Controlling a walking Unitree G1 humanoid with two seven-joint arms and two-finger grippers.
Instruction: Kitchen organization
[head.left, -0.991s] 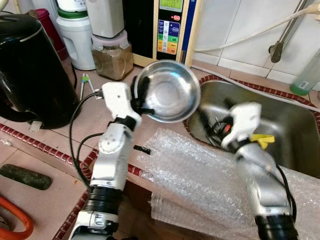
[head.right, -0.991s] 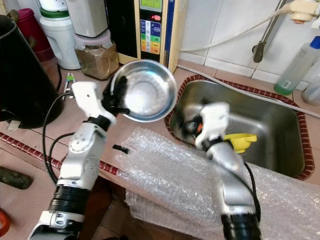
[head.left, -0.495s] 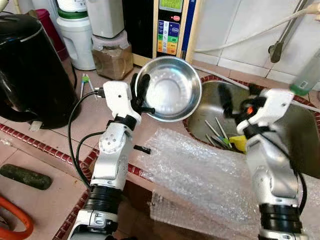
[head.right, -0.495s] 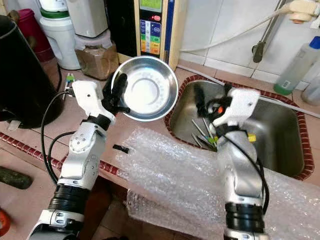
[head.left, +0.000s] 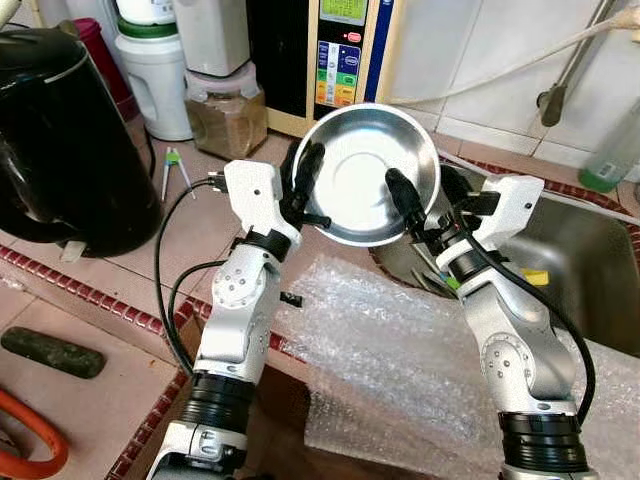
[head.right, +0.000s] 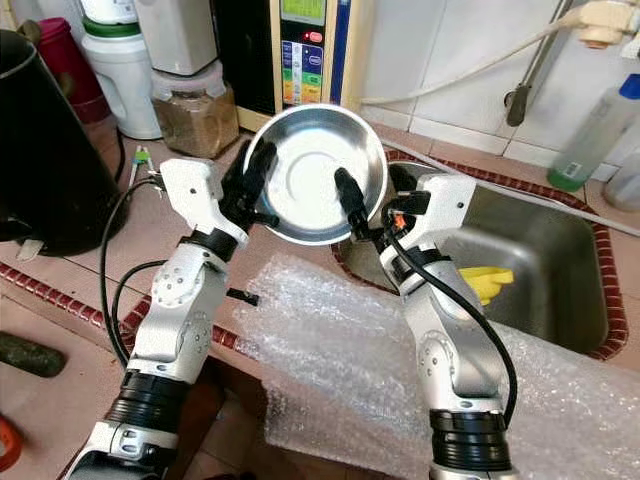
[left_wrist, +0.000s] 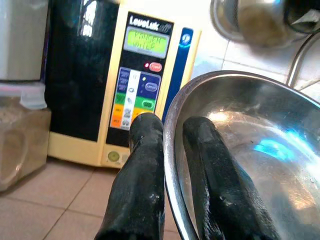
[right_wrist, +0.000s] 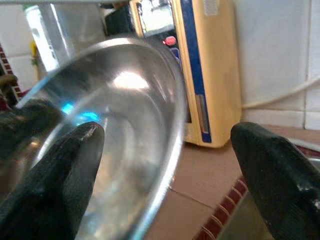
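Note:
A round steel bowl (head.left: 365, 170) hangs tilted in the air over the counter beside the sink (head.left: 590, 250). My left gripper (head.left: 303, 178) is shut on its left rim, with one finger (left_wrist: 142, 165) outside and one inside the bowl (left_wrist: 260, 155). My right gripper (head.left: 422, 192) is open at the right rim. One black finger (head.left: 402, 205) lies across the bowl's inside and the other is behind it. In the right wrist view the rim of the bowl (right_wrist: 125, 110) runs between the widely spread fingers (right_wrist: 65, 165).
Bubble wrap (head.left: 400, 350) covers the counter's front edge below both arms. A black kettle (head.left: 60, 140) stands at the left. A jar of brown powder (head.left: 225, 110) and a water purifier (head.left: 340, 50) are behind. The sink holds a yellow item (head.left: 535, 277). A green bottle (head.left: 610, 150) stands at the far right.
My right gripper rose from above the sink and swung left to straddle the bowl's right rim. The left gripper carried the bowl a little up and to the right.

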